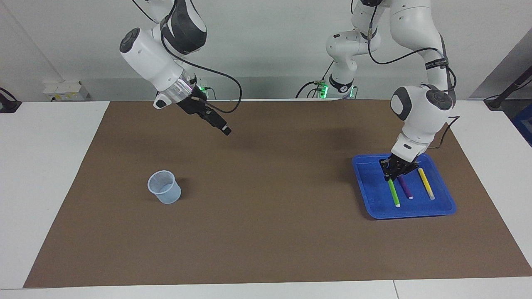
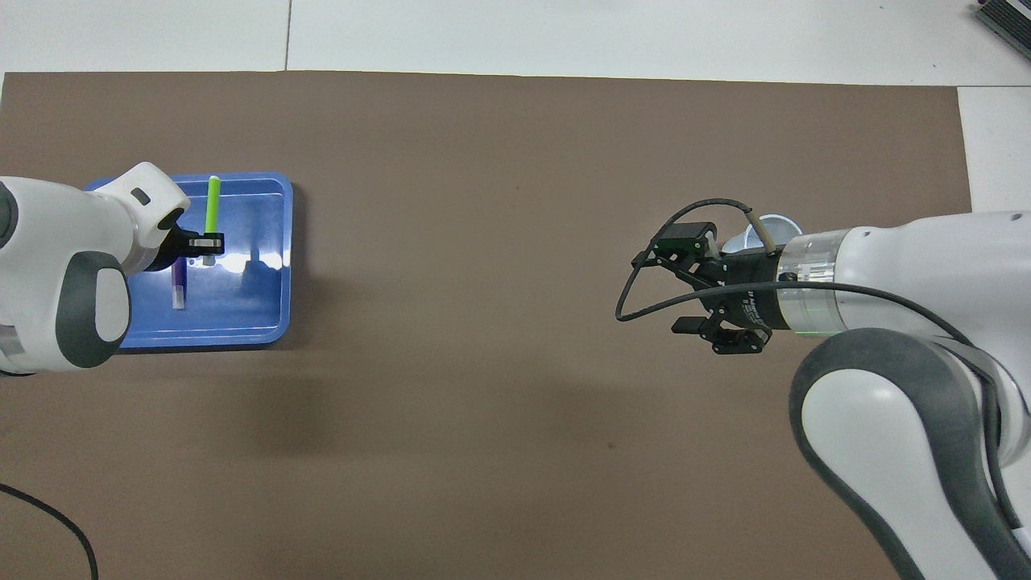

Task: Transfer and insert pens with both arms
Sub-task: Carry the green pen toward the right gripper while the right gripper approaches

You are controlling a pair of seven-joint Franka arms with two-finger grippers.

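Facing view: left end effector (image 1: 392,177) pinching lime green pen (image 1: 394,193) at its upper end, in blue tray (image 1: 370,187) near surface's left-arm end; purple pen (image 1: 405,187), yellow pen (image 1: 426,183) beside it.
Overhead view: right end effector (image 2: 693,278) spread, waiting left of cup (image 2: 761,234). Pens probably light, stiff, slippery; grip mid-barrel.

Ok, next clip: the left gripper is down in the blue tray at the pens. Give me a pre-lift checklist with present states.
1. Left gripper shut on the lime green pen, at the pen's end nearer the robots: ok.
2. Purple pen lies close beside the grip, contact with the fingers: cannot tell.
3. Yellow pen lies apart in the blue tray: ok.
4. Right gripper open, waiting raised over the mat: ok.
5. Clear cup upright, toward the right arm's end of the table: ok.
6. Green pen lifted off the tray floor: cannot tell.
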